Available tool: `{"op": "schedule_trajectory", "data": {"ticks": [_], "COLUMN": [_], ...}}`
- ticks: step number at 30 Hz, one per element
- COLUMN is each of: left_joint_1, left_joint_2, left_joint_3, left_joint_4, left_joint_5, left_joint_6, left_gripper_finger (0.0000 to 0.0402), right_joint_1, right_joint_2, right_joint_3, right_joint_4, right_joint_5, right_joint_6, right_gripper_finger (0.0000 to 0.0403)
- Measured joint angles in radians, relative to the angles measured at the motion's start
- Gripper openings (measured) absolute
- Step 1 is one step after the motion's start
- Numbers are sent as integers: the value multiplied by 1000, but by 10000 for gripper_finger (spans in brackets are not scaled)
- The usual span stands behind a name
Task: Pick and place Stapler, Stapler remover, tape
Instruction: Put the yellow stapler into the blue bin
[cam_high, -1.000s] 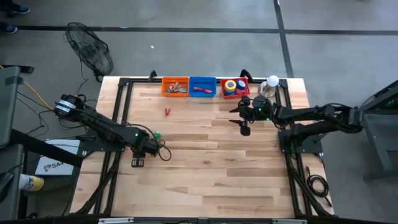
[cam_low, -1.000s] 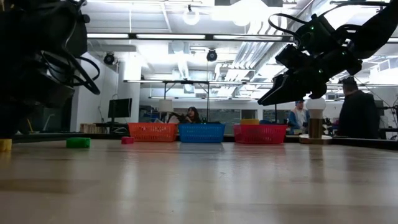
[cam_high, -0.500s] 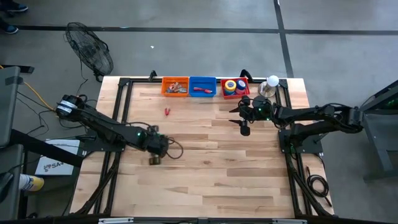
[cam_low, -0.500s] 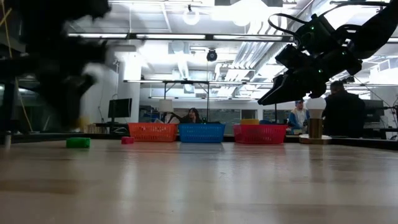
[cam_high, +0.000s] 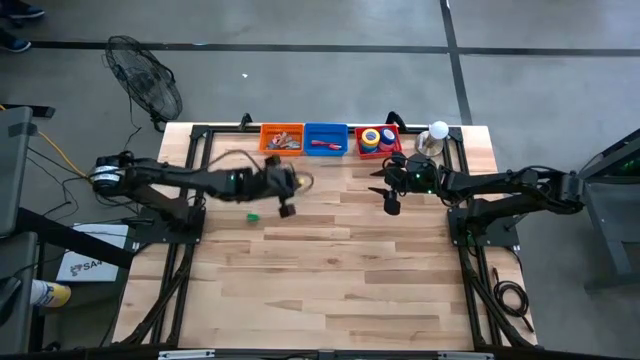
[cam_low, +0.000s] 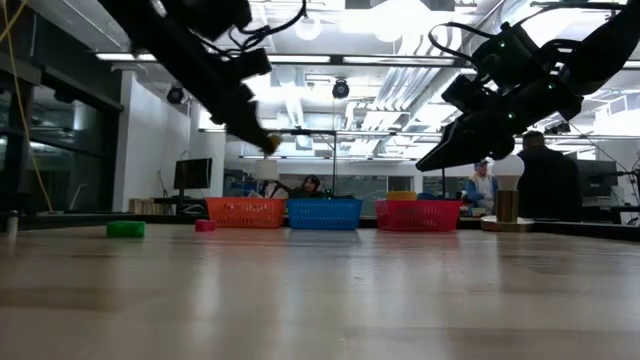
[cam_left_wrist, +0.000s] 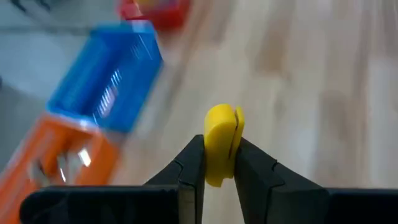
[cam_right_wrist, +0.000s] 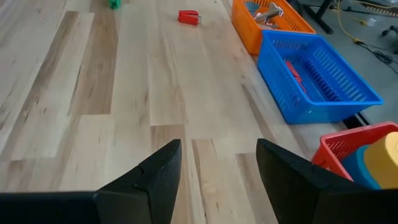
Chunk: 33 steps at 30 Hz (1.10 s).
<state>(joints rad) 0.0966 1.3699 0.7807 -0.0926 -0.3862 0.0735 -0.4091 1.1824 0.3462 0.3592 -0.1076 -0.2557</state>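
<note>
left gripper (cam_left_wrist: 219, 163) clamps yellow mini stapler (cam_left_wrist: 220, 149) | near orange basket (cam_high: 282, 139), likely for drop-off in blue one | right gripper (cam_right_wrist: 217, 163) gapes, idle

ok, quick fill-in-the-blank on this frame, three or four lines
1. The left gripper is shut on a small ____ object.
2. The blue basket sits between the orange basket and the ____ one.
3. The right gripper is ____ and holds nothing.

Missing: yellow; red; open
</note>
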Motion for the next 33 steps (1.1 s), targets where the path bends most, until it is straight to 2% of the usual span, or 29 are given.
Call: {"op": "schedule_trajectory", "data": {"ticks": [9, 15, 20, 29, 33], "left_joint_1": [305, 398, 443, 453, 453], "left_joint_2": [100, 250, 396, 613, 697], "left_joint_3": [7, 152, 348, 701, 845], "left_joint_4": [262, 242, 76, -179, -362], "left_joint_5": [279, 343, 342, 219, 174], "left_joint_6": [157, 216, 236, 230, 236], "left_gripper_finger": [59, 59, 59, 59, 59], "right_joint_1": [0, 0, 0, -3, -3], "right_joint_2": [0, 0, 0, 0, 0], "right_joint_3": [0, 0, 0, 0, 0], "right_joint_4": [4, 12, 13, 12, 12], "right_joint_5": [6, 49, 49, 57, 64], "right_joint_6": [16, 14, 13, 8, 4], "right_gripper_finger": [199, 199, 199, 199, 199]}}
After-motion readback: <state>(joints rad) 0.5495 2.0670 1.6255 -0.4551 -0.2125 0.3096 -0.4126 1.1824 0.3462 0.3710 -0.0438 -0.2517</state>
